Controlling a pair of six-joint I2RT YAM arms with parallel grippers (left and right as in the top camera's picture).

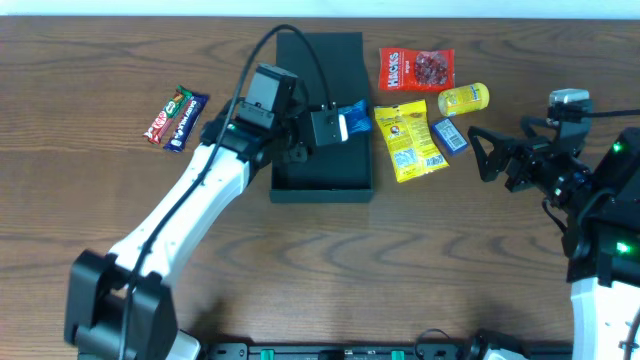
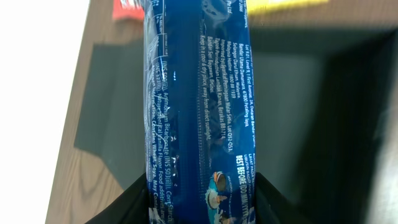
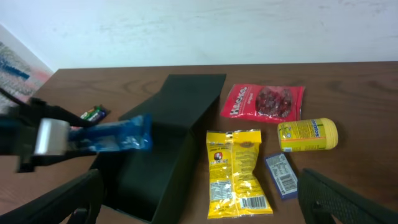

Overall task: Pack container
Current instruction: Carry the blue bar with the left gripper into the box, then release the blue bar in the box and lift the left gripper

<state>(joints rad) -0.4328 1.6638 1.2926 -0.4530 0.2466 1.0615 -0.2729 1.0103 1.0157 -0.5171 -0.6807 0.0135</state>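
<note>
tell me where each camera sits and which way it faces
overhead: fixed above the table, looking down on the container; both arms, left tool and right tool show.
left wrist: on the left arm, looking into the container past the gripped blue packet; its fingers show low.
right wrist: on the right arm, looking across the table toward the wall; its open tool shows low.
shared: all see the blue packet.

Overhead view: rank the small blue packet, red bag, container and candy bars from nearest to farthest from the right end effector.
1. small blue packet, just beside the right end effector
2. red bag, toward the back edge
3. container, mid-table
4. candy bars, far left side
</note>
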